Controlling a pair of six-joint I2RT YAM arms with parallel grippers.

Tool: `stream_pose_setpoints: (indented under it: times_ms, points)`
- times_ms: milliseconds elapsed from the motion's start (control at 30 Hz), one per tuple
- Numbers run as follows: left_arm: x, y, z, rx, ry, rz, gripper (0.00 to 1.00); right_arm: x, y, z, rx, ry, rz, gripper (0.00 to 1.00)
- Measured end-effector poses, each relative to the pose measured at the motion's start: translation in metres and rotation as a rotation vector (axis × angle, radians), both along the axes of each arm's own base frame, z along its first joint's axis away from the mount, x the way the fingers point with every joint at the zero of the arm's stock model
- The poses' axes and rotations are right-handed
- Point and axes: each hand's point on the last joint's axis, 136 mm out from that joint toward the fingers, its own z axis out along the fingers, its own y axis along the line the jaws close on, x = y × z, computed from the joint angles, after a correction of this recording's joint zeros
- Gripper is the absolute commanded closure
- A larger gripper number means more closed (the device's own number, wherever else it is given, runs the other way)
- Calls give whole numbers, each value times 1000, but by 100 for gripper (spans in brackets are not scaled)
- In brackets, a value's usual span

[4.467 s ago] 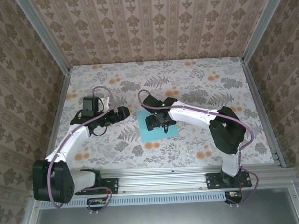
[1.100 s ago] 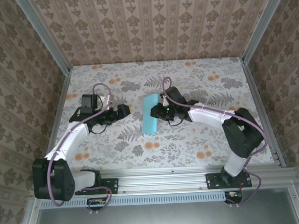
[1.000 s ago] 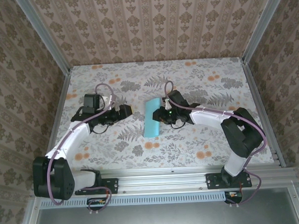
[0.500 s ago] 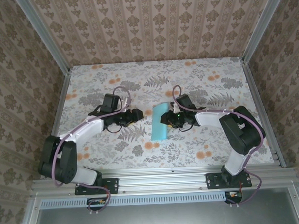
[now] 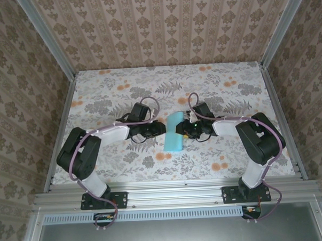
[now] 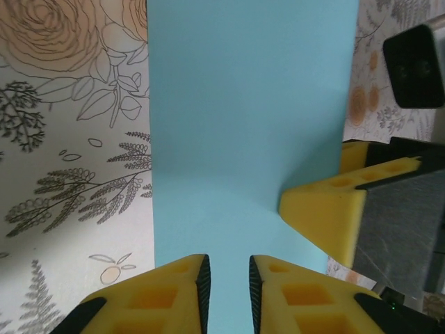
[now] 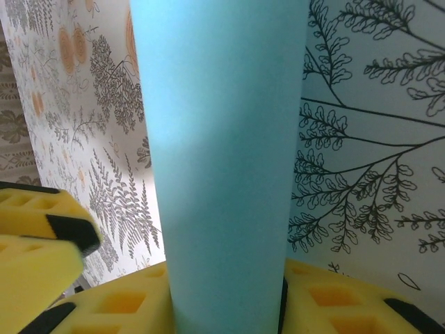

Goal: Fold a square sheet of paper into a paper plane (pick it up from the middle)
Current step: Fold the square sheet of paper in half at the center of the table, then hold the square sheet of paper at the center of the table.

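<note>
The counter (image 5: 229, 91) is the biggest thing. It has a flower and leaf print and takes up the middle of the top view. Patterned walls (image 5: 162, 24) stand along its upper, left and right sides.

Both arms are bent low over the counter and reach in toward the ctr. The left arm (image 5: 111, 134) comes from the lower left. The right arm (image 5: 230, 125) comes from the lower right.

The square sheet of paper (image 5: 174, 135) sits btwn the two arm tips, just below the ctr of the top view. It is bent over into a long narrow shape that runs from upper right to lower left. Only its light turquoise side shows.

The right gripper (image 5: 187, 129) is at the paper's right edge. In the right wrist view the paper (image 7: 222, 139) runs up the middle of the frame, rounded like a tube. Its btm end goes down btwn the yellow pads (image 7: 334, 303), so the jaws are clamped on the paper.

The left gripper (image 5: 160, 129) is at the paper's left edge. In the left wrist view the paper (image 6: 243, 125) covers the top and middle. The two yellow fingers (image 6: 167, 292) sit at the btm w/ a thin gap, and turquoise shows in the gap. I can't tell if these jaws pinch the sheet. A yellow finger of the other gripper (image 6: 323, 216) touches the paper at mid right.
</note>
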Motion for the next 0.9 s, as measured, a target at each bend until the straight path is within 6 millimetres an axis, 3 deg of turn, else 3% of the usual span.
stream_pose_setpoints:
  times_ms: [267, 600, 900]
  points:
    - [0, -22, -19, 20, 18, -41, 87, 1, -6, -5, -4, 11, -10, 60]
    - [-7, -29, -42, 57, 57, -63, 89, -2, -6, -8, -14, 12, 7, 55]
    - [-6, -31, -46, 60, 62, -66, 89, -6, -18, -6, -105, 18, 20, 42]
